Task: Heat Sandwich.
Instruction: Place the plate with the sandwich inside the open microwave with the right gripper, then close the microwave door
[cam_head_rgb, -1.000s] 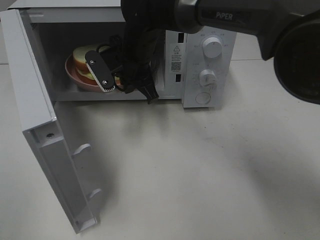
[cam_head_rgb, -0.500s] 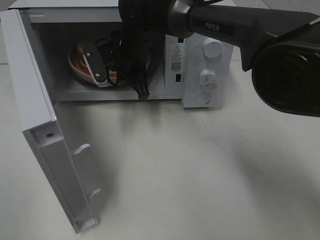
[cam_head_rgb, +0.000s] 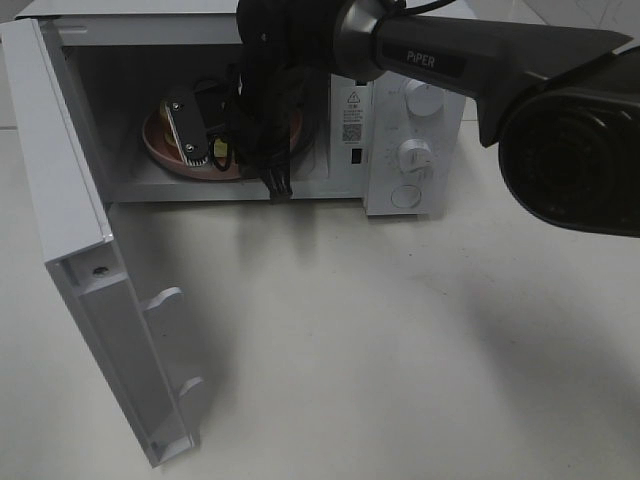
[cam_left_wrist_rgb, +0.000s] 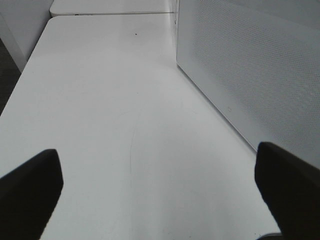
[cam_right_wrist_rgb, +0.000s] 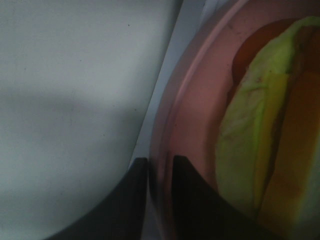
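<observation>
Worktop (cam_head_rgb: 420, 350), white and bare in front, carries a white microwave (cam_head_rgb: 385, 130) at the far side; its door (cam_head_rgb: 70, 200) stands swung wide on the left of the high view, leaving the cavity open to the front. From the right, the right arm (cam_head_rgb: 470, 60) reaches across the control panel and into that cavity; the left arm does not show in the high view.

The left pincer (cam_left_wrist_rgb: 160, 195) hangs released, its fingers spread wide over bare worktop beside a white perforated panel (cam_left_wrist_rgb: 240, 65); which face of the oven that is I cannot tell.

Inside, the pink plate (cam_head_rgb: 160, 150) lies flat on the cavity floor with the sandwich (cam_right_wrist_rgb: 250, 140) on it, so the sandwich is in the oven. The right pincer (cam_head_rgb: 205, 152) is at the plate's front rim; the wrist view shows its two dark fingers (cam_right_wrist_rgb: 132, 200) astride the rim (cam_right_wrist_rgb: 165, 125), close on either side. Whether they are clenched on it or just slack I cannot tell.

The sandwich lies beyond the rim, deeper in than the fingers, its layered edge running roughly along the rim there. A clean exit therefore probably means letting go and drawing straight back out through the opening; the door then wants closing, and it hangs on the left arm's side.
</observation>
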